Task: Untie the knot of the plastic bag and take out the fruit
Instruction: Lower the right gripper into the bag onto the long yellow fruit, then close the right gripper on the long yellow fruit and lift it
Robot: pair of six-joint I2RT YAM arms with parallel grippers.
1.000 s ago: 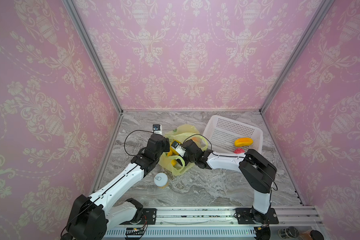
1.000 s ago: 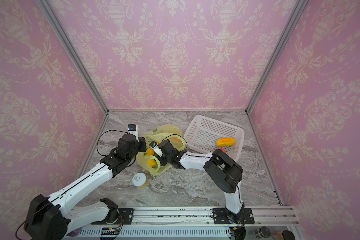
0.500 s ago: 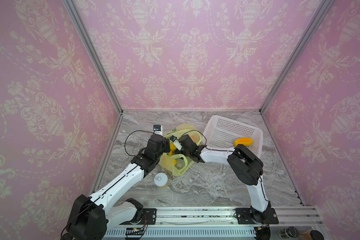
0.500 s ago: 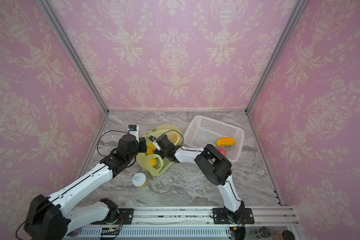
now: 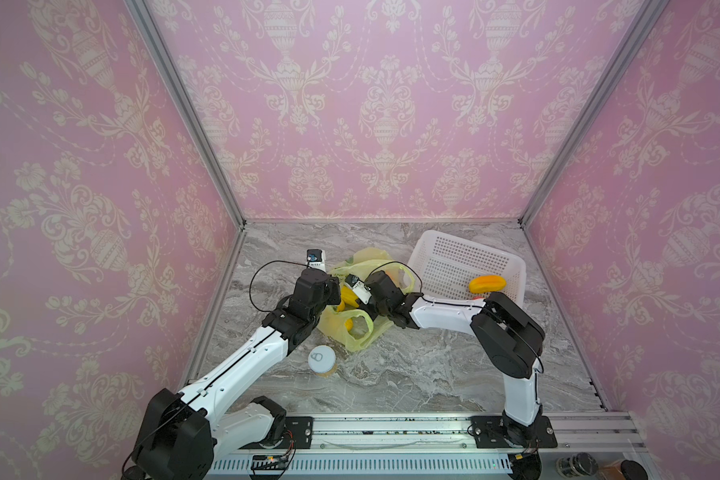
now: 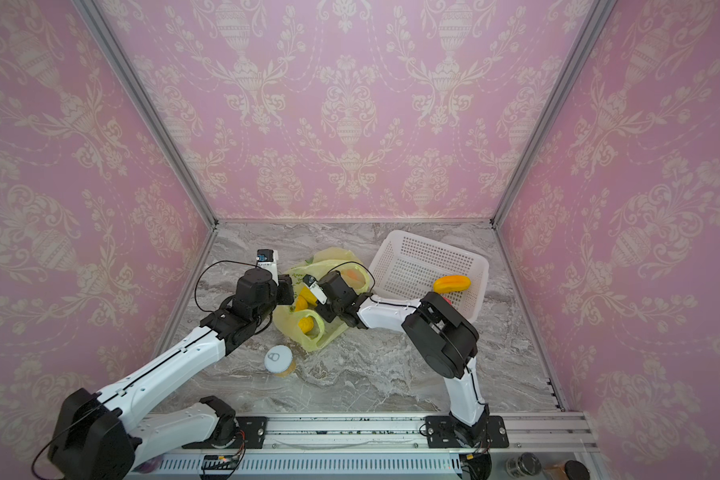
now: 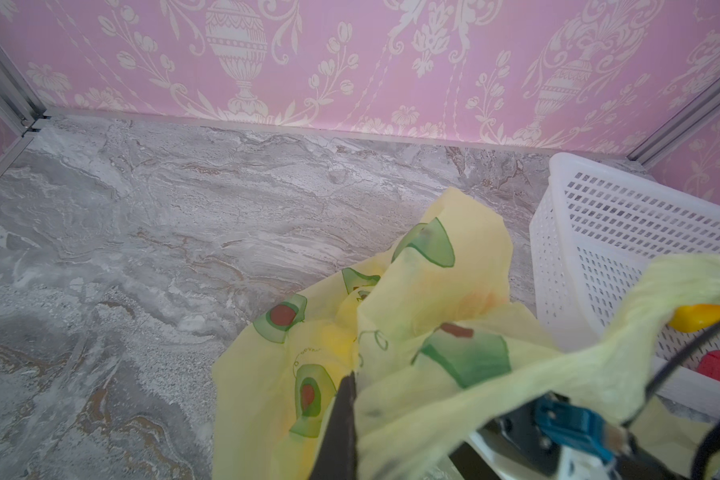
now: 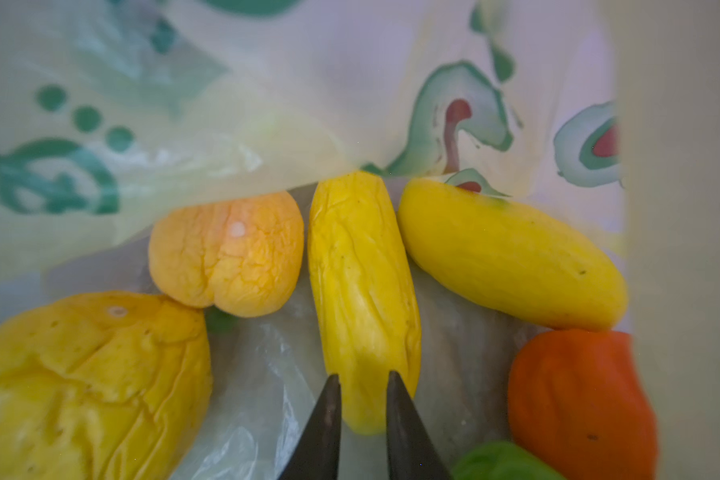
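Observation:
The yellow-green plastic bag (image 5: 362, 266) with avocado prints lies open at mid-table, left of the basket. No knot is in view; a loose handle loop (image 7: 599, 353) drapes across the left wrist view. My left gripper (image 7: 348, 382) is shut on the bag's edge and holds it up. My right gripper (image 8: 362, 374) is inside the bag. Its jaws have closed in on the near end of a long yellow fruit (image 8: 362, 282). Around it lie another yellow fruit (image 8: 512, 257), a peach-orange one (image 8: 229, 253), a big yellow one (image 8: 88, 386), a red-orange one (image 8: 578, 403) and a green one (image 8: 499, 463).
A white perforated basket (image 5: 466, 257) stands at the back right. It holds a yellow-orange fruit (image 5: 487, 284) and a red one (image 6: 445, 300) half hidden by my right arm. A round can (image 5: 321, 359) with a white pull-tab lid stands in front of the bag.
The right gripper's jaws have narrowed onto the long yellow fruit inside the bag. The right arm moved a little left, then eased back. The left arm has kept its hold.

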